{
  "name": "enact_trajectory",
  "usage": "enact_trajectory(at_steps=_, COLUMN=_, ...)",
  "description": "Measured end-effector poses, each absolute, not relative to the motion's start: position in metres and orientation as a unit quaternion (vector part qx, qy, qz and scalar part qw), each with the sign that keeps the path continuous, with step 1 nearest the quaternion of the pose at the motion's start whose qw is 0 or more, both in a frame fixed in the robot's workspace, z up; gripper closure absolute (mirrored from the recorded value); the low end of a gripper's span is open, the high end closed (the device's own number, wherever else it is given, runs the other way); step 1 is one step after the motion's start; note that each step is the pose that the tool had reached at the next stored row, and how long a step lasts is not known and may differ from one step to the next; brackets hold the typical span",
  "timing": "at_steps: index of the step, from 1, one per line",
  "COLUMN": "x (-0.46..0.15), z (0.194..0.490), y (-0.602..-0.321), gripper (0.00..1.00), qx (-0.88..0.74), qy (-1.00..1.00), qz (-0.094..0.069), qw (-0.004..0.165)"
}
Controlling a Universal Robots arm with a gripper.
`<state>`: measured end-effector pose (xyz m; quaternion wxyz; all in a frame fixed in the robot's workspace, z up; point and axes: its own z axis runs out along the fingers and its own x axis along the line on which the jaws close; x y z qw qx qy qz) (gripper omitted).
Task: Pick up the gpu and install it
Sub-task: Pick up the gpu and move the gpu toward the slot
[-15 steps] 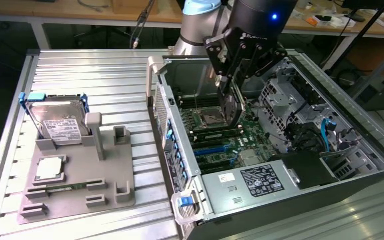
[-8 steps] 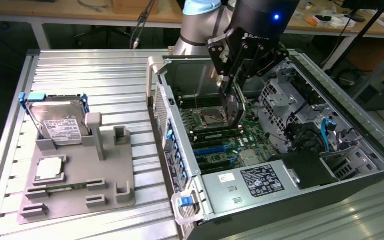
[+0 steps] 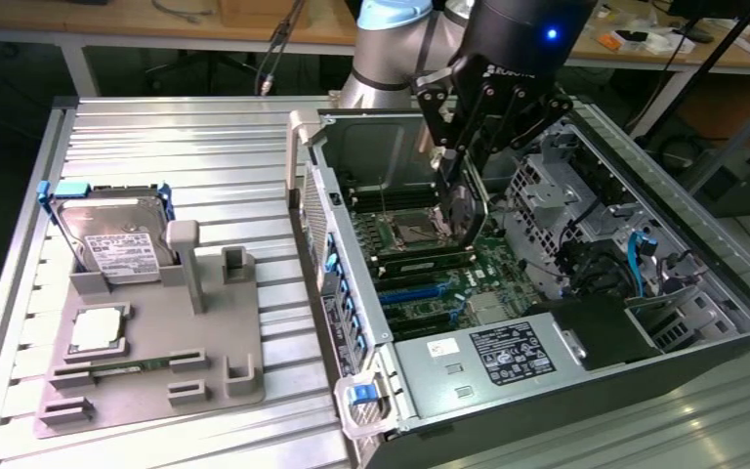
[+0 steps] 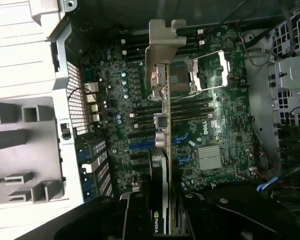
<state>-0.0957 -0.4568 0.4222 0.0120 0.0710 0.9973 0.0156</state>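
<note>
My gripper is shut on the gpu, a thin card that hangs edge-down inside the open computer case, well above the motherboard. In the wrist view the gpu is seen edge-on, with its silver end bracket at the far end and its black cooler side by my fingers. The card sits over the memory slots and CPU socket, with the blue expansion slots beside it. Its lower edge does not touch the board.
A grey fixture tray on the exterior view's left holds a silver hard drive, a CPU and a RAM stick. Inside the case are the power supply, a drive cage and loose cables.
</note>
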Motion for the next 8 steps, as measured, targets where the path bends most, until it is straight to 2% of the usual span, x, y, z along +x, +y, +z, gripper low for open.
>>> enact_trajectory(at_steps=8, x=-0.0846, z=0.4222, y=-0.4568, gripper=0.73, qx=0.071, qy=0.997, qz=0.016, qw=0.012)
